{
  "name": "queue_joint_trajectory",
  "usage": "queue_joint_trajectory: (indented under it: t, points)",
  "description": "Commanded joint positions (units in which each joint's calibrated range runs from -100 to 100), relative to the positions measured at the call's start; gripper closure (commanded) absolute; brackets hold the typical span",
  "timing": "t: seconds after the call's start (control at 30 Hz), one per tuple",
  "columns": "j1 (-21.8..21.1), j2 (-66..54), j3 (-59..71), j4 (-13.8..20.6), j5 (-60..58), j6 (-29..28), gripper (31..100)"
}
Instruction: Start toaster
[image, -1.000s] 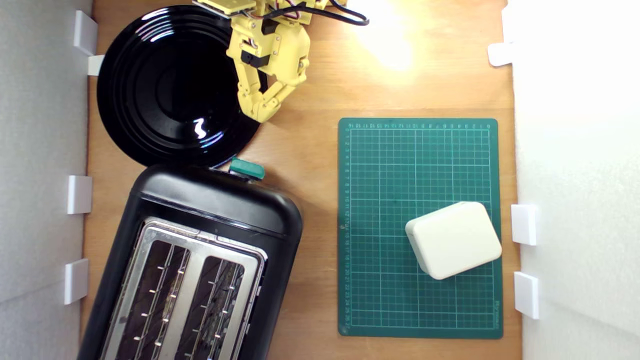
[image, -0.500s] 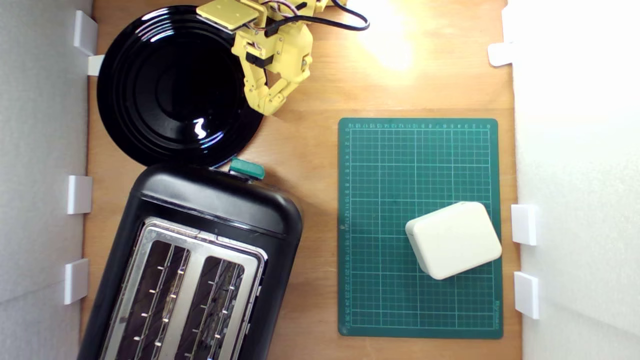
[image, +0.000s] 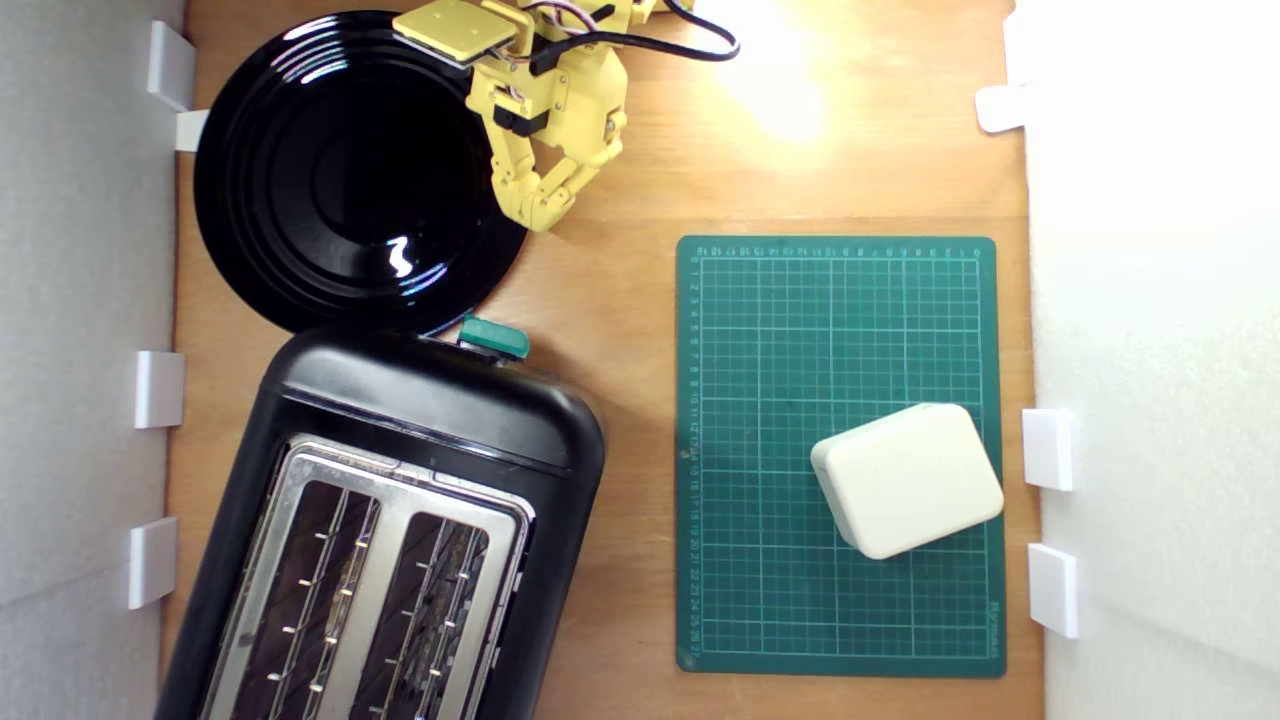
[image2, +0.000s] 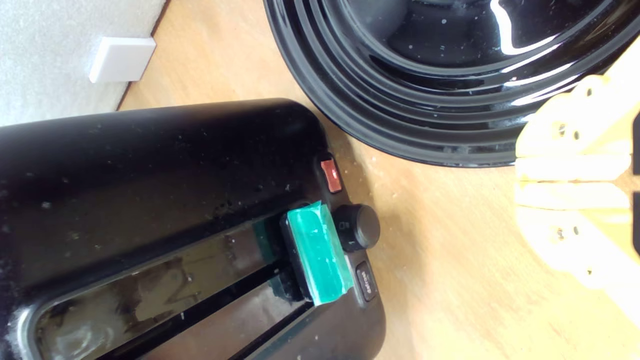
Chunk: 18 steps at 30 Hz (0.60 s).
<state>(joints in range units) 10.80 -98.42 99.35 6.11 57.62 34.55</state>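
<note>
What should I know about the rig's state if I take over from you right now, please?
Hand: shut, holding nothing, above the black plate's rim at the exterior view's upper left.
Toaster: below the plate in the exterior view, slots look empty.
Green lever: untouched, apart from the hand; whether it is up or down cannot be told.
Done: nothing visible yet.
Left: bring the hand to the lever and press it down.
</note>
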Motion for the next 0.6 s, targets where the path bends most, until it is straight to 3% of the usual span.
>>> queue_joint_trajectory:
  t: [0.0,0.57]
  points:
    - [-0.24,-0.83,0.47,-0.11,0.76,-0.19,98.9]
    - [-0.24,-0.83,0.47,0.17,0.76,-0.19,98.9]
